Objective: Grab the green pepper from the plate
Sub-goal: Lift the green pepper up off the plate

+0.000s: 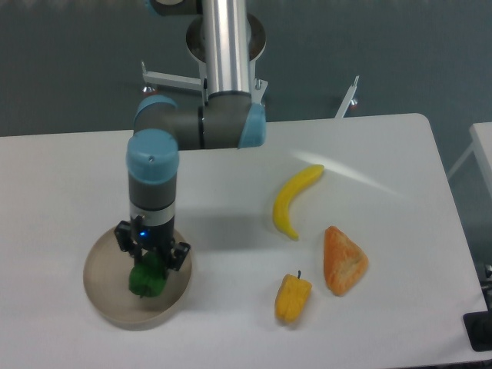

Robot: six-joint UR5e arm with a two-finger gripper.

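Observation:
The green pepper (147,280) is small, glossy and dark green, and it sits between the fingers of my gripper (149,269), which is shut on it. It hangs just above the middle of the round beige plate (104,296) at the table's front left. The arm comes straight down onto it from above, and the wrist hides the pepper's top.
A yellow banana (294,199) lies right of centre on the white table. An orange wedge-shaped piece (343,260) and a yellow pepper (292,298) with a stem lie at the front right. The table's right edge is well away from the wedge.

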